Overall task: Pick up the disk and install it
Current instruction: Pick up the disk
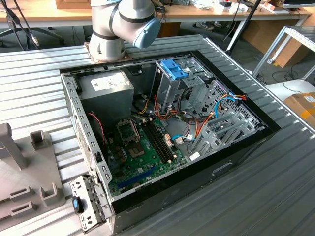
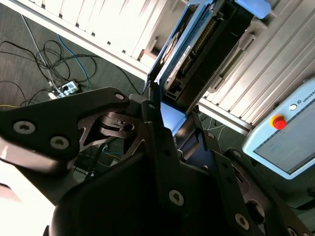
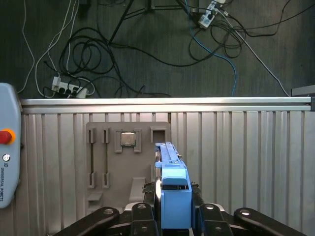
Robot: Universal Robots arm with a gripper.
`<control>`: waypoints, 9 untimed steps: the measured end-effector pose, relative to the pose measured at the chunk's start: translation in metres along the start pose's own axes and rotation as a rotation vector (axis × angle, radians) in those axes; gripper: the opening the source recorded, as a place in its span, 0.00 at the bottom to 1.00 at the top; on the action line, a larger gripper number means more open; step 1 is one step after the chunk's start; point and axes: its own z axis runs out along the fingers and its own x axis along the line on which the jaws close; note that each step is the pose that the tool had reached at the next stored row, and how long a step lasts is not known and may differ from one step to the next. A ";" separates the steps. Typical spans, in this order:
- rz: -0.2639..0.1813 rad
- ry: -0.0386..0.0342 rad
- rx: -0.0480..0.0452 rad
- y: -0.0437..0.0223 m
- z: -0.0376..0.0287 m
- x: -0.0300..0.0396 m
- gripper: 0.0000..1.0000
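Observation:
In both wrist views my gripper (image 2: 167,115) is shut on the disk (image 2: 206,44), a black drive with blue plastic rails. In the first wrist view the disk (image 3: 167,157) is seen edge-on, its blue tab (image 3: 175,196) sitting between the dark fingers (image 3: 142,216). It hangs high over the grey fixture plate (image 3: 128,162) on the ribbed table. The exterior view shows the open computer case (image 1: 74,113) with its tall grey drive cage (image 1: 170,88), topped by a blue clip (image 1: 173,69).
The arm's base (image 1: 118,24) stands behind the case. A grey box with a white label (image 1: 106,88) fills the case's back corner, and the motherboard (image 1: 142,147) lies on its floor. The fixture plate (image 1: 24,167) sits at the exterior view's left. A pendant (image 3: 7,147) lies on the table; cables (image 3: 123,49) cover the floor.

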 end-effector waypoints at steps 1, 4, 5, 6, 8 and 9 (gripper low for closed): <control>0.000 0.0000 -0.0001 0.0000 -0.0001 0.0000 0.36; 0.000 0.0000 -0.0001 0.0000 -0.0016 -0.0001 0.36; 0.000 0.0001 -0.0001 0.0000 -0.0017 -0.0001 0.36; 0.000 -0.0001 0.0001 0.0000 -0.0017 -0.0001 0.36; 0.000 0.0000 0.0000 0.0000 -0.0018 -0.0001 0.36; 0.000 0.0000 0.0000 0.0000 -0.0019 -0.0001 0.36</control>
